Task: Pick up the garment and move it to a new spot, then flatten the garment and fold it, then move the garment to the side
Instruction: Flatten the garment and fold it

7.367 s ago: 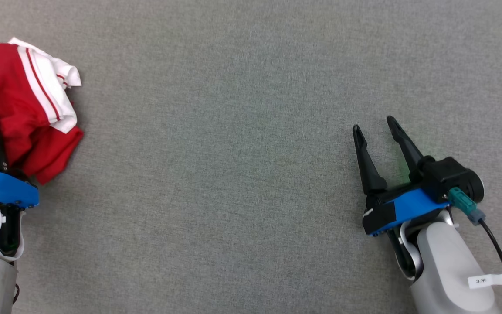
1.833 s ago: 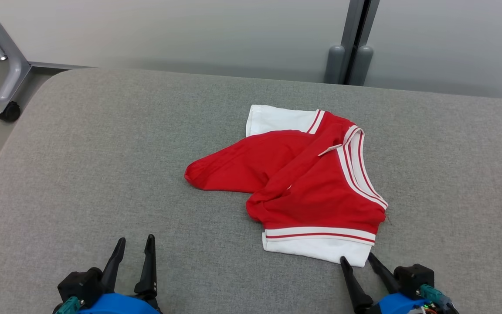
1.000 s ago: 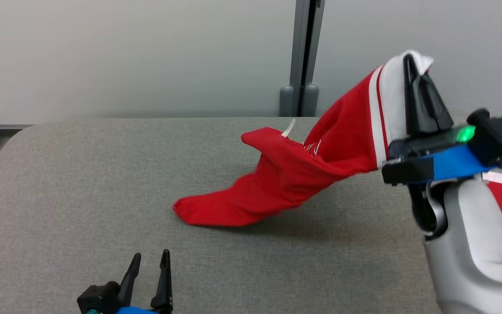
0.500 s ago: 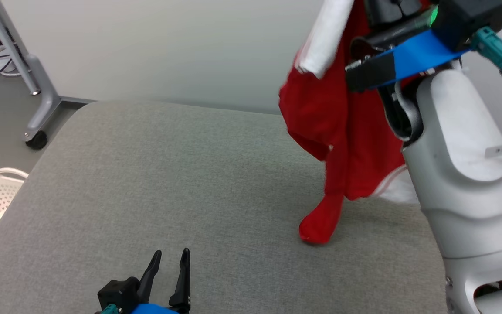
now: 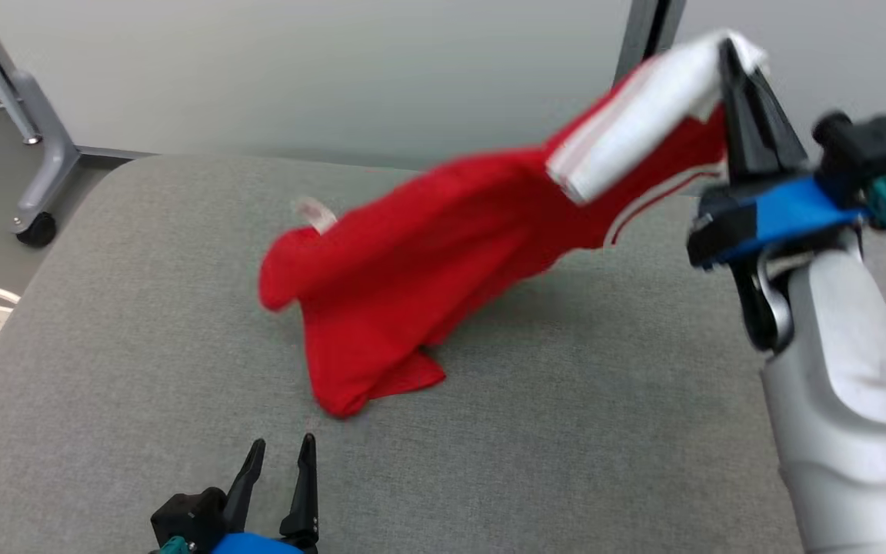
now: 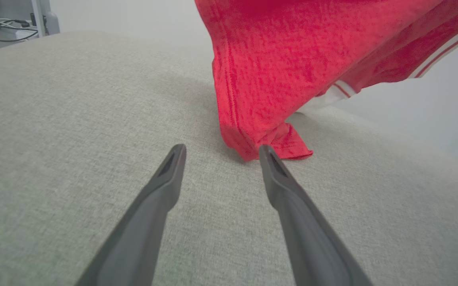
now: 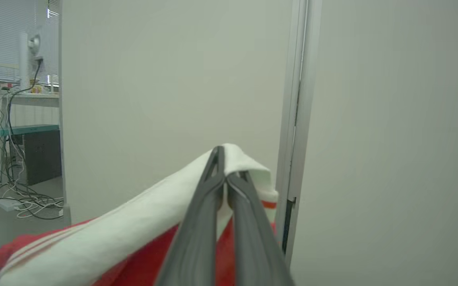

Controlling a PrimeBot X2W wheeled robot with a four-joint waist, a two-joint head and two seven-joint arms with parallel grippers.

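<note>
Right claw (image 5: pixel 731 61) stood raised at the right of the head view, clenched on the white band of the red garment with white striped trim (image 5: pixel 428 254). From that pinch the blurred cloth stretched down and to the left, and its lowest red fold touched the grey fabric-covered bench (image 5: pixel 604 431) near the middle. Left claw (image 5: pixel 283 448) sat low at the front, released and empty, just short of that fold. A grey metal leg with a castor (image 5: pixel 37 185) stood on the floor beyond the bench's left corner.

From the left wrist, the left claw (image 6: pixel 222 149) gaped over the bench (image 6: pixel 54 119). The garment (image 6: pixel 268 71) hung ahead, its red hem lying just beyond the right fingertip; whether they touched could not be told.

From the right wrist, the right claw (image 7: pixel 222 169) was pressed together on the garment (image 7: pixel 133 222), whose white edge draped over the tips, before a pale wall panel (image 7: pixel 165 87).
</note>
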